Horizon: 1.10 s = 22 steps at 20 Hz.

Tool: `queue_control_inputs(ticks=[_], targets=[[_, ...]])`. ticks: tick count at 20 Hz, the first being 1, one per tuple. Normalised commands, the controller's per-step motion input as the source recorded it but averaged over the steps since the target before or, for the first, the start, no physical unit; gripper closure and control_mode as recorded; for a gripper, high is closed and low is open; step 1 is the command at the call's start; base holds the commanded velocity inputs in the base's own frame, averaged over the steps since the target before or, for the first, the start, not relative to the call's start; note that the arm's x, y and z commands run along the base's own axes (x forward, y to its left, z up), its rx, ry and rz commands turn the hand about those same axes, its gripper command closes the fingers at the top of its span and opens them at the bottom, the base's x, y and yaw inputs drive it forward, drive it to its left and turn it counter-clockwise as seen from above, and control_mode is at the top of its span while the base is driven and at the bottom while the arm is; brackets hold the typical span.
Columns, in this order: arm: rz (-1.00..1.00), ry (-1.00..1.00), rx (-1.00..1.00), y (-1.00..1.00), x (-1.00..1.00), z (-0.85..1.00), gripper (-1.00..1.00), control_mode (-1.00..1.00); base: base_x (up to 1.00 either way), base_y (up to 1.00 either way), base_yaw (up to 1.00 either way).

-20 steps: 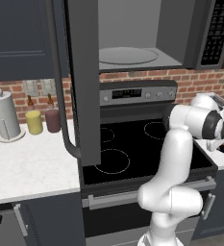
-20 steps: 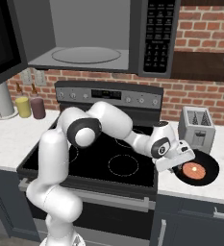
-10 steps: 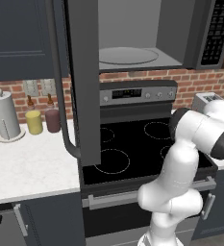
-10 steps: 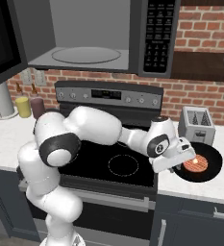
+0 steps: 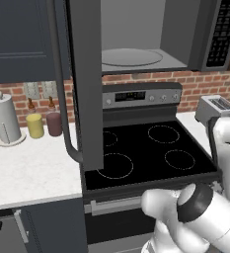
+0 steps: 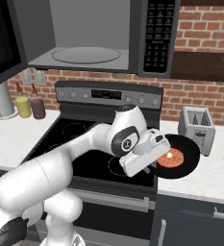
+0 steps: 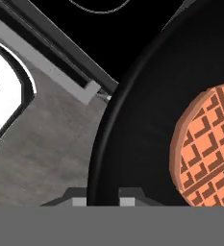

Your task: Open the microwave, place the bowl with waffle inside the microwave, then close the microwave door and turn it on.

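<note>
In the hand view the pincer (image 7: 103, 194) sits at the 6 o'clock edge, its two fingertips straddling the near rim of the bowl with waffle (image 7: 147, 134); they stand narrowly apart with the black rim between them, and whether they actually press it I cannot tell. The waffle (image 7: 207, 149) lies toward 3 o'clock inside the bowl, reddish-brown with a grid of squares.

From the right base view the pincer (image 6: 154, 161) is at the 9 o'clock side of the bowl with waffle (image 6: 180, 157), which sits over the pale surface (image 6: 214, 175) just right of the stove (image 6: 80, 144). The bowl looks slightly tilted. A silver toaster (image 6: 196, 129) stands just behind it at 1 o'clock.

Farther back, the microwave (image 6: 99, 36) hangs above the stove with its cavity exposed, the round turntable (image 6: 87, 54) showing and the keypad (image 6: 156, 33) on its right. The microwave door (image 5: 82, 84) is swung wide open toward 9 o'clock, its long bar handle (image 5: 62, 99) facing outward.
</note>
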Motion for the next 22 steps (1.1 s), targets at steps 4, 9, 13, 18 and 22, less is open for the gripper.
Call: queue_control_inputs(ticks=[4,9,13,18,22], targets=[[0.29,0.09,0.0,1.0,-0.71,1.0,1.0,-1.0,0.0,0.0,0.0],[0.3,0.07,0.0,1.0,-0.62,1.0,1.0,-1.0,0.0,0.0,0.0],[0.28,0.03,0.0,1.0,-0.56,1.0,1.0,-1.0,0.0,0.0,0.0],[0.26,0.01,0.0,1.0,-0.26,1.0,1.0,-1.0,0.0,0.0,0.0],[0.24,0.01,0.08,0.78,0.03,1.0,1.0,-1.0,0.0,0.0,0.0]])
